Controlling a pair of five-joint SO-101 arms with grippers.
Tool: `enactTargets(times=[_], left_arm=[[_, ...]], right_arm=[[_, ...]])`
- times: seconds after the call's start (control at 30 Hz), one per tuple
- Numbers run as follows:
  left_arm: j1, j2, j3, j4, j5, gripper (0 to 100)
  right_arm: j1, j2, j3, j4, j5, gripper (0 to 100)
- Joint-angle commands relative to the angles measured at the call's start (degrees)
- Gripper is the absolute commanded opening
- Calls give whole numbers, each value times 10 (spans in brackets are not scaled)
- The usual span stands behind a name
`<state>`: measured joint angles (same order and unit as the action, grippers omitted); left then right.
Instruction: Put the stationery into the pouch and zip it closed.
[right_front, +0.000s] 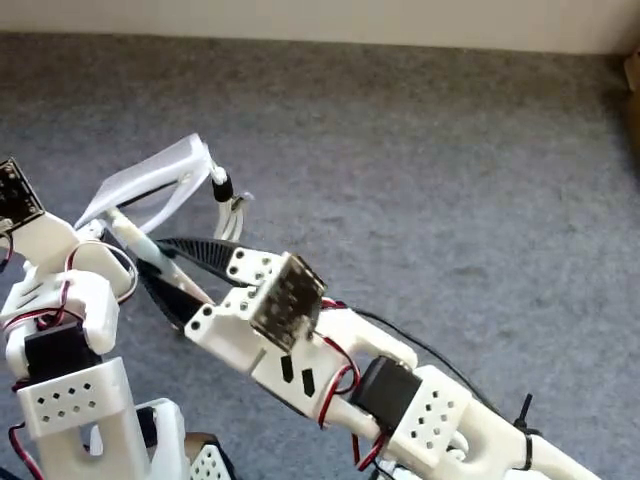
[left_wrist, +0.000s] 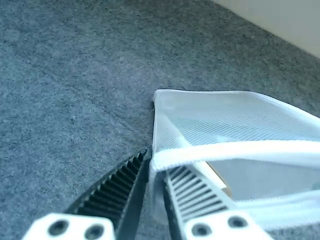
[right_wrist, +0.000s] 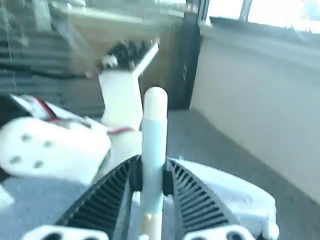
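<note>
A white mesh pouch (right_front: 150, 185) hangs lifted off the carpet with its mouth gaping, and its black zip pull (right_front: 222, 188) dangles at the far end. My left gripper (left_wrist: 152, 162) is shut on the pouch (left_wrist: 225, 125) at the corner of its rim. My right gripper (right_front: 175, 272) is shut on a pale blue and white pen (right_front: 140, 245), with the pen's tip at the pouch's mouth. In the right wrist view the pen (right_wrist: 154, 135) stands up between the black ridged fingers (right_wrist: 190, 195), with the pouch (right_wrist: 235, 190) just beyond.
Grey carpet (right_front: 450, 170) covers the whole work area, with open room to the right and far side. A pale wall base (right_front: 400, 20) runs along the back. The left arm's body (right_wrist: 55, 150) stands close behind the pen.
</note>
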<state>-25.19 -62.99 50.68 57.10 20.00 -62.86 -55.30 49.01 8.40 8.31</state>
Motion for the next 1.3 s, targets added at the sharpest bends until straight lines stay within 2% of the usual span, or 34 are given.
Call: enactTargets(times=[0.0, 0.23, 0.37, 0.5, 0.63, 1.0, 1.27], left_arm=[[13, -1, -3, -6, -4, 7], [15, -1, -5, -6, -4, 7], [15, -1, -7, -7, -4, 7], [15, -1, -14, -4, -4, 7], [15, -1, -25, -3, -4, 7], [15, -1, -22, -3, -4, 7], [15, -1, -22, -3, -4, 7]], right_arm=[[-7, -17, -6, -119, -2, 5], [-3, 27, -6, -240, -2, 5], [37, 79, -5, -320, -5, 5], [80, 139, 21, -442, -7, 5], [80, 199, 36, -545, -7, 5], [83, 300, 32, -580, -6, 5], [83, 319, 16, -622, -6, 5]])
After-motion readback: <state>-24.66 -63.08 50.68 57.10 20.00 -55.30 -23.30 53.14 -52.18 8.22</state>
